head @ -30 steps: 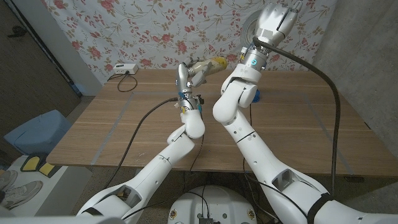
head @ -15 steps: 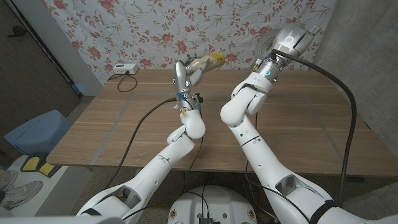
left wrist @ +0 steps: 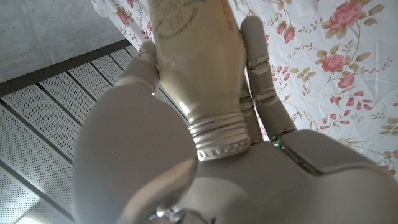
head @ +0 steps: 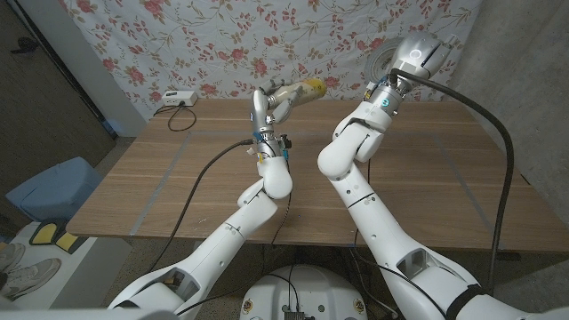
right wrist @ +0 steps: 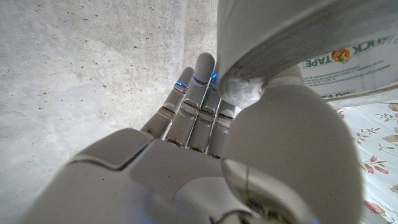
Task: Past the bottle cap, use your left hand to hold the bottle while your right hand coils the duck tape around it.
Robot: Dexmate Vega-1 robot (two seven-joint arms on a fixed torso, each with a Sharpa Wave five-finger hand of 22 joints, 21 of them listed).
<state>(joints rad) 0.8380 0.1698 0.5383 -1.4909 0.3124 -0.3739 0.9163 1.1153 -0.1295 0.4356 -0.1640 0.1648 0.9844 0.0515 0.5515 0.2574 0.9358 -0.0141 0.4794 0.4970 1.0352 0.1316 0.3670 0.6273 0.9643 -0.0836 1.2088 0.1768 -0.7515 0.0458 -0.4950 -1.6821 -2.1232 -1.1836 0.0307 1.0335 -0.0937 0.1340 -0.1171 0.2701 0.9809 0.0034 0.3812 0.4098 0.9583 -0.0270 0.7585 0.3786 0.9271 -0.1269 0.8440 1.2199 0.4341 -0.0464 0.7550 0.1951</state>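
Note:
My left hand [head: 265,105] is raised over the far middle of the table and grips a pale plastic bottle [head: 293,92], which juts toward the right with a yellow end [head: 313,86]. The left wrist view shows the bottle [left wrist: 193,50] lying in the palm, its silver threaded neck [left wrist: 219,135] toward the wrist and fingers [left wrist: 258,68] wrapped around the body. My right hand [head: 418,55] is lifted high at the right, apart from the bottle, and holds a roll of duck tape [head: 382,55]. Up close, the tape roll [right wrist: 339,59] shows its printed label behind the thumb [right wrist: 292,155].
A white box with a cable [head: 175,99] sits at the table's far left corner [head: 156,124]. A blue bin [head: 49,188] stands on the floor at the left. Floral cloth [head: 178,36] hangs behind the table and a concrete wall [head: 524,71] is at the right.
My right hand with the tape has swung to the right, away from the bottle, and has held nearly still for the last half second. The left hand and bottle stay put.

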